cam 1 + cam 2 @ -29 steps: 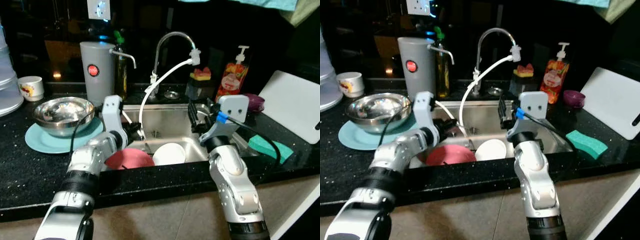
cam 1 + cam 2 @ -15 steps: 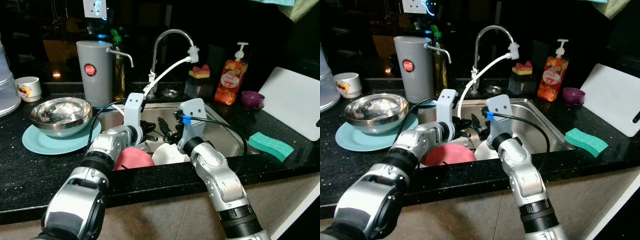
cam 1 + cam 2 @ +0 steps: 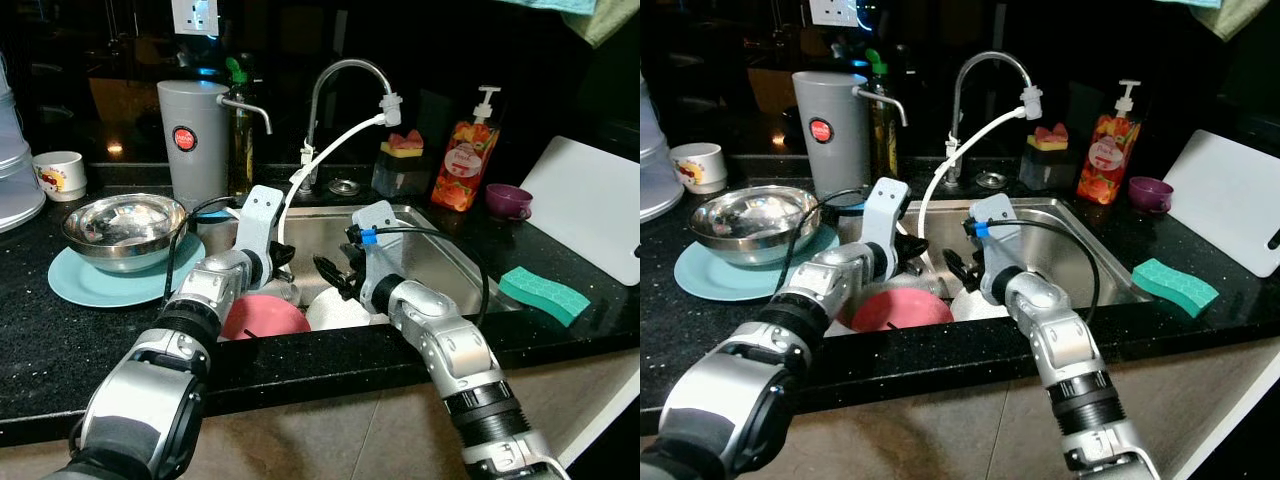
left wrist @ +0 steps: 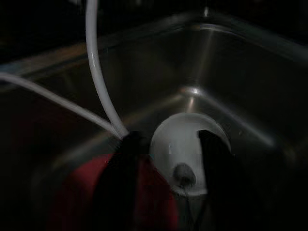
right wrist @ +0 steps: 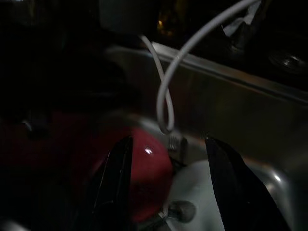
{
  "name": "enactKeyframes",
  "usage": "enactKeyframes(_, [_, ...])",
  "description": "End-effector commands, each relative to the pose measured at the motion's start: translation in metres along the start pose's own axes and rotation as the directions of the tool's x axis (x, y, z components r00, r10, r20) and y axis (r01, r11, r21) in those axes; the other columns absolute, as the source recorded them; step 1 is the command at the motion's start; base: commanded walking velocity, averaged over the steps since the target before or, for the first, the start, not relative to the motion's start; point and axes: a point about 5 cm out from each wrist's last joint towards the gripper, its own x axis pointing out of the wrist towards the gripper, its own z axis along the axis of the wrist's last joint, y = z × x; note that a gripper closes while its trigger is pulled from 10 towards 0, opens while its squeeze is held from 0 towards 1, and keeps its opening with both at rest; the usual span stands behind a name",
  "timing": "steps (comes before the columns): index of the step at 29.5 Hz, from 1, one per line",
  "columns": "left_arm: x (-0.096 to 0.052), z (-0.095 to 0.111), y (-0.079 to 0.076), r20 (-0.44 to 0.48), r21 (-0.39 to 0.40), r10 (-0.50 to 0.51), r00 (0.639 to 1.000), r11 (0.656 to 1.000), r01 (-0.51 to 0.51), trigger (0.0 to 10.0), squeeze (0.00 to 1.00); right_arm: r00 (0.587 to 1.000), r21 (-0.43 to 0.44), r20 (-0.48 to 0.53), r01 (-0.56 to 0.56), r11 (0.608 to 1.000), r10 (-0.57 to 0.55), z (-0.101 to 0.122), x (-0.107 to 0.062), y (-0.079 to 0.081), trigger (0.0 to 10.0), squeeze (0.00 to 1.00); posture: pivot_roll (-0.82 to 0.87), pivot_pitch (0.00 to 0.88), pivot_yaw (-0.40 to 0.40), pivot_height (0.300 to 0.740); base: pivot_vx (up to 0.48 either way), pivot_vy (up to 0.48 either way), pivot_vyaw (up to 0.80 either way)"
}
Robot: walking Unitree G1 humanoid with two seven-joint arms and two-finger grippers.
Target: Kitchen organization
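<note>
Overhead dim, black countertop (image 3: 60, 330); both claws, left (image 3: 283, 262) and right (image 3: 335, 272), gape released over sink (image 3: 440, 262).

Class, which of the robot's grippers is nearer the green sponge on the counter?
Right. The right gripper hangs over the sink, on the green sponge's side; the left gripper is beyond it, farther away.

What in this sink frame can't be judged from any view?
- Pink dish: near side hidden by the counter edge and left arm, eye views.
- White dish: partly behind the left gripper fingers; small dark item on it unidentifiable, too dark.
- Sink drain: blocked by both dishes.
</note>
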Motion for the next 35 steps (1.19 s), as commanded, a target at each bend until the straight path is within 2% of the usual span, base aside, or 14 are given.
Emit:
enactKeyframes(1, [-0.001, 0.006, -0.001, 0.072, -0.012, -0.015, 0.997, 1.000, 0.016, 10.0, 1.00, 1.000, -0.020, -0.022, -0.005, 1.000, 0.004, 0.000, 0.000, -0.004, 10.0, 0.00, 0.10, 0.021, -0.136, 0.740, 0.000, 0.000, 0.00])
enactKeyframes(2, [-0.003, 0.012, 0.000, 0.125, -0.014, -0.009, 0.992, 1.000, 0.010, 10.0, 0.66, 0.999, -0.033, -0.032, -0.006, 0.999, 0.004, 0.000, 0.000, -0.008, 10.0, 0.00, 0.10, 0.023, -0.137, 0.740, 0.000, 0.000, 0.00])
enactKeyframes(3, [-0.005, 0.016, 0.002, 0.156, -0.014, -0.002, 0.988, 1.000, 0.004, 10.0, 0.00, 0.999, -0.040, -0.038, -0.007, 0.999, 0.005, 0.001, -0.001, -0.010, 10.0, 0.00, 0.10, 0.023, -0.137, 0.740, 0.000, 0.000, 0.00])
enactKeyframes(4, [-0.005, 0.016, 0.002, 0.156, -0.014, -0.002, 0.988, 1.000, 0.004, 10.0, 0.00, 0.999, -0.040, -0.038, -0.007, 0.999, 0.005, 0.001, -0.001, -0.010, 10.0, 0.00, 0.10, 0.023, -0.137, 0.740, 0.000, 0.000, 0.00])
enactKeyframes(6, [-0.014, 0.027, 0.004, 0.250, -0.027, -0.005, 0.968, 1.000, 0.012, 10.0, 0.00, 0.999, -0.061, -0.049, -0.015, 0.998, 0.012, 0.001, -0.004, -0.016, 10.0, 0.00, 0.11, 0.026, -0.145, 0.740, 0.000, 0.000, 0.00])
enactKeyframes(7, [-0.014, 0.027, 0.004, 0.250, -0.027, -0.005, 0.968, 1.000, 0.012, 10.0, 0.00, 0.999, -0.061, -0.049, -0.015, 0.998, 0.012, 0.001, -0.004, -0.016, 10.0, 0.00, 0.11, 0.026, -0.145, 0.740, 0.000, 0.000, 0.00])
enactKeyframes(9, [-0.025, 0.037, 0.005, 0.318, -0.026, 0.001, 0.948, 1.000, 0.007, 10.0, 0.00, 0.999, -0.074, -0.051, -0.016, 0.997, 0.013, 0.001, -0.008, -0.021, 10.0, 0.00, 0.12, 0.029, -0.146, 0.740, 0.000, 0.000, 0.00])
enactKeyframes(10, [-0.036, 0.041, 0.001, 0.359, -0.019, 0.015, 0.933, 1.000, -0.009, 10.0, 0.00, 1.000, -0.060, -0.029, -0.015, 0.998, 0.013, 0.004, -0.012, -0.024, 10.0, 0.00, 0.13, 0.039, -0.153, 0.740, 0.000, 0.000, 0.00])
enactKeyframes(15, [-0.055, 0.040, -0.014, 0.404, -0.035, 0.051, 0.913, 0.999, -0.040, 10.0, 0.00, 0.999, -0.038, 0.022, 0.044, 0.998, -0.043, 0.008, -0.021, -0.028, 10.0, 0.00, 0.16, 0.053, -0.182, 0.740, 0.000, 0.000, 0.00])
enactKeyframes(17, [-0.063, 0.041, -0.017, 0.423, -0.075, 0.109, 0.900, 0.994, -0.085, 10.0, 0.00, 0.995, -0.044, 0.043, 0.095, 0.995, -0.093, 0.009, -0.024, -0.029, 10.0, 0.00, 0.16, 0.055, -0.186, 0.740, 0.000, 0.000, 0.00])
enactKeyframes(20, [-0.066, 0.041, -0.016, 0.428, -0.084, 0.135, 0.893, 0.990, -0.110, 10.0, 0.00, 0.991, -0.042, 0.056, 0.121, 0.992, -0.118, 0.011, -0.025, -0.029, 10.0, 0.00, 0.16, 0.056, -0.187, 0.740, 0.000, 0.000, 0.00])
enactKeyframes(23, [-0.078, 0.046, -0.012, 0.449, -0.045, 0.221, 0.866, 0.973, -0.225, 10.0, 0.00, 0.965, -0.003, 0.170, 0.203, 0.979, -0.200, 0.025, -0.025, -0.024, 10.0, 0.00, 0.16, 0.060, -0.182, 0.740, 0.000, 0.000, 0.00])
enactKeyframes(31, [-0.091, 0.056, -0.014, 0.466, 0.008, 0.253, 0.848, 0.957, -0.290, 10.0, 0.00, 0.924, 0.045, 0.267, 0.272, 0.961, -0.274, 0.035, -0.031, -0.020, 10.0, 0.00, 0.17, 0.063, -0.171, 0.740, 0.000, 0.000, 0.00])
enactKeyframes(35, [-0.099, 0.068, -0.015, 0.491, 0.038, 0.278, 0.826, 0.940, -0.340, 10.0, 0.00, 0.866, 0.137, 0.318, 0.360, 0.923, -0.385, 0.039, -0.037, -0.024, 10.0, 0.00, 0.18, 0.052, -0.154, 0.740, 0.000, 0.000, 0.00])
